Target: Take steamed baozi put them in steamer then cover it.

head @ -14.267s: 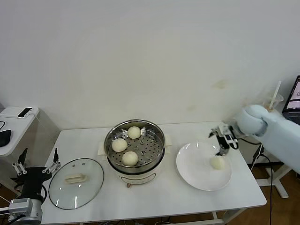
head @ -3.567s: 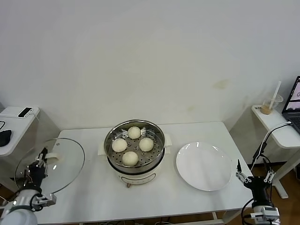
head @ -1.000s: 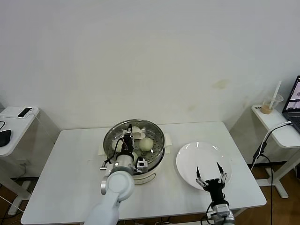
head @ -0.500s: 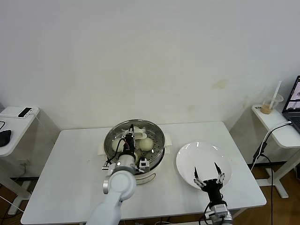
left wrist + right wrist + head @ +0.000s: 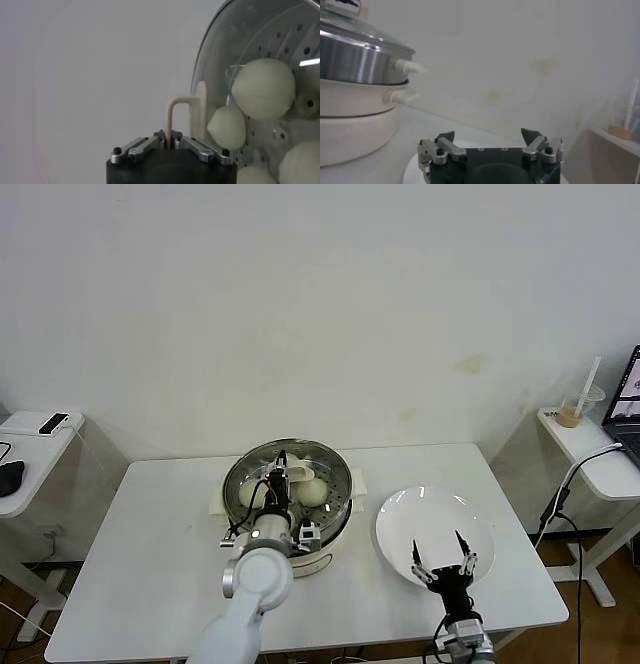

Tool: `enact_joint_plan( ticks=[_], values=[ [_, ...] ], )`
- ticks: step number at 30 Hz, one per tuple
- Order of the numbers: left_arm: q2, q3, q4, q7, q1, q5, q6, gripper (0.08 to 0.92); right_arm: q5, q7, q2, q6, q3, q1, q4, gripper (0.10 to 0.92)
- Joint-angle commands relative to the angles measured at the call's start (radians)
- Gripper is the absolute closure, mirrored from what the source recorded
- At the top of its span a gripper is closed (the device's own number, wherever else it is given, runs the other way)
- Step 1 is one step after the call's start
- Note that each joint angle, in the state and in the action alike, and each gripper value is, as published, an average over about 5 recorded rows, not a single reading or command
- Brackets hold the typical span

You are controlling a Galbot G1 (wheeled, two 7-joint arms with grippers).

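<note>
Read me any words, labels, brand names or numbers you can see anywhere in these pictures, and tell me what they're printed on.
No readable text anywhere.
Laptop screen at the far right edge: shows an image, too small to read.
Steamer, its white cooker base, cover and plate: no labels visible.

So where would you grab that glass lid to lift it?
By the cream handle at the middle of the glass lid, coming straight down from above. It stands up as a narrow arch that shut fingers can pinch, as the left gripper does now; the smooth dome around it offers no hold.
</note>
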Motion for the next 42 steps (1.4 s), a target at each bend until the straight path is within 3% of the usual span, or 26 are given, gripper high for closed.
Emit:
enact_joint_plan(
  ticks=[1, 6, 17, 25, 28, 34, 39, 42],
  values=[
    [-0.001, -0.002, -0.007, -0.009, 0.007, -0.001, -0.006, 0.859, -0.001, -0.001, 0.0, -0.001, -0.002, -0.001, 0.003, 0.203],
    [0.006, -0.005, -0.03, -0.012, 0.02, -0.005, -0.009, 0.779, -0.003, -0.002, 0.001, -0.002, -0.004, -0.002, 0.003, 0.203],
    [0.033, -0.005, -0.145, -0.053, 0.108, -0.022, -0.035, 0.459, -0.006, -0.001, -0.002, -0.001, -0.005, -0.009, 0.002, 0.203],
    [0.097, -0.018, -0.298, -0.118, 0.248, -0.098, -0.092, 0.232, -0.005, 0.0, -0.01, 0.002, 0.007, -0.022, 0.001, 0.203],
    [0.124, -0.053, -0.372, -0.174, 0.333, -0.149, -0.138, 0.187, -0.003, 0.001, -0.014, 0.004, 0.009, -0.031, 0.006, 0.203],
    [0.125, -0.164, -0.494, -0.342, 0.526, -0.412, -0.285, 0.177, 0.017, 0.003, -0.039, 0.012, 0.016, -0.052, 0.014, 0.203],
    [0.087, -0.322, -0.481, -0.587, 0.661, -1.054, -0.458, 0.177, 0.063, 0.001, -0.078, 0.019, 0.03, -0.076, 0.038, 0.203],
    [0.048, -0.43, -0.443, -0.654, 0.709, -1.446, -0.579, 0.177, 0.083, -0.001, -0.099, 0.02, 0.044, -0.091, 0.051, 0.203]
  ],
)
